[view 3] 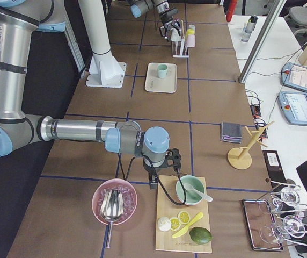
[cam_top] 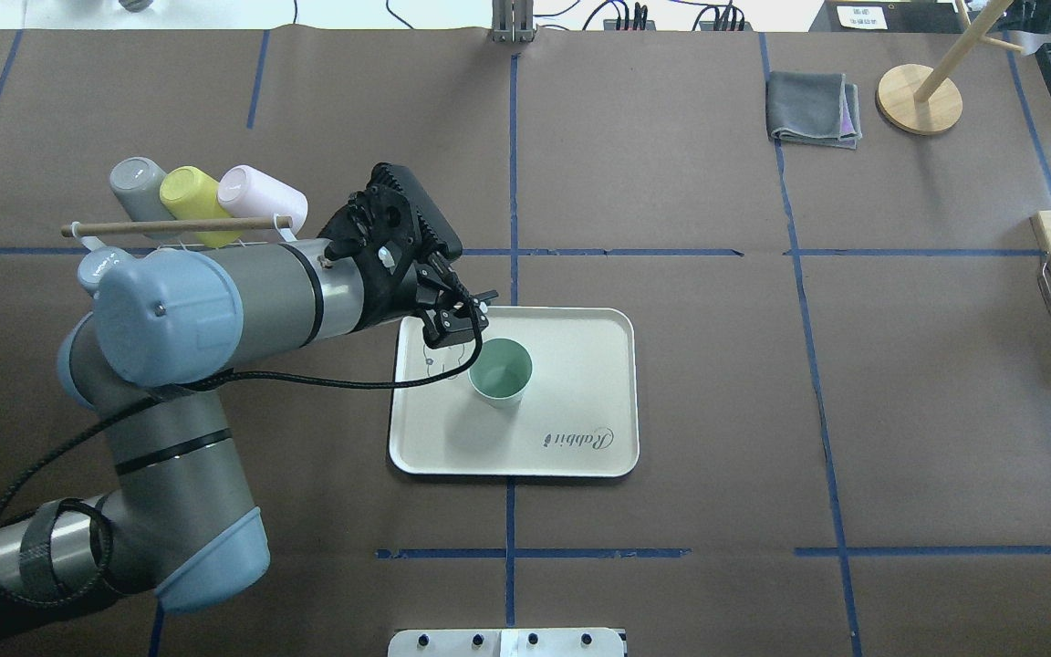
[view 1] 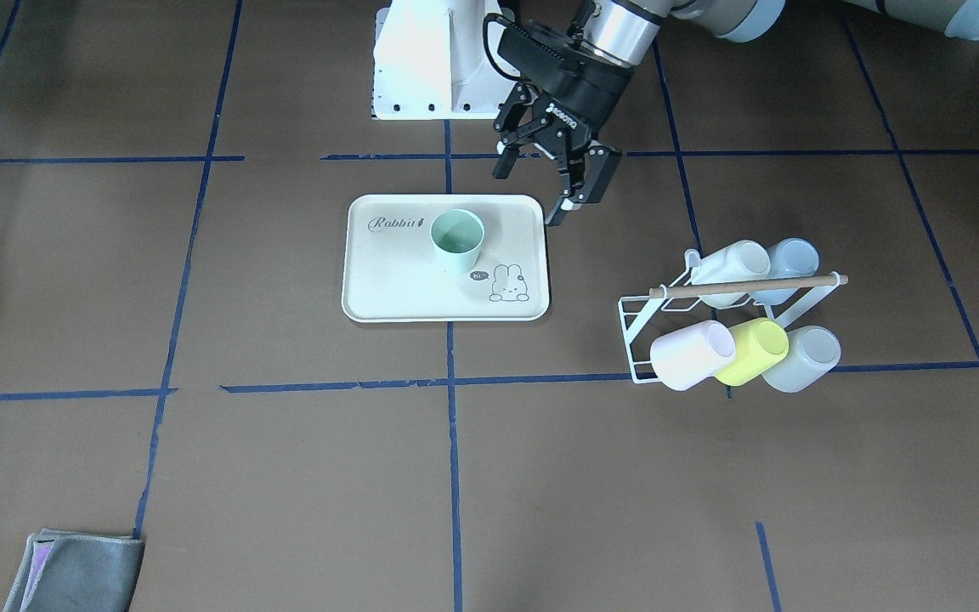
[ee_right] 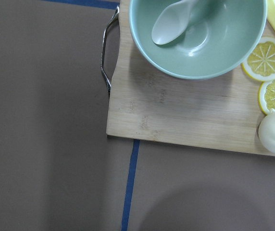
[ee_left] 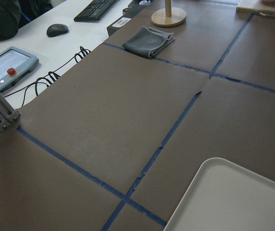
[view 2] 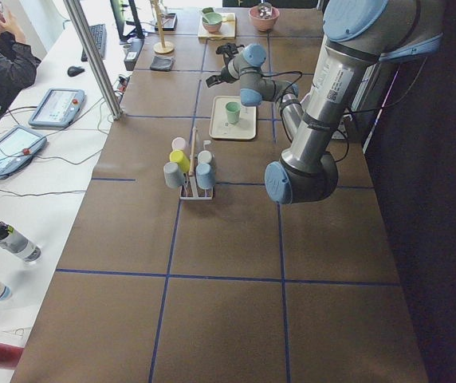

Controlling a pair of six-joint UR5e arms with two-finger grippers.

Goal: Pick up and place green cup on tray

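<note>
The green cup (view 1: 458, 240) (cam_top: 501, 371) stands upright, mouth up, on the cream tray (view 1: 396, 289) (cam_top: 580, 365) with the "Rabbit" lettering. My left gripper (view 1: 532, 189) (cam_top: 462, 321) hangs open and empty in the air over the tray's left end, apart from the cup. A corner of the tray (ee_left: 233, 197) shows in the left wrist view, without fingers. My right gripper (view 3: 163, 171) is far off by a wooden board (ee_right: 185, 110); it is open.
A white wire rack (view 1: 638, 331) (cam_top: 179, 224) holding several cups, a lime one (view 1: 757, 350) among them, stands to my left of the tray. A grey cloth (cam_top: 813, 109) and a wooden stand (cam_top: 920, 96) lie far right. The board carries a teal bowl (ee_right: 197, 38) and lemon slices.
</note>
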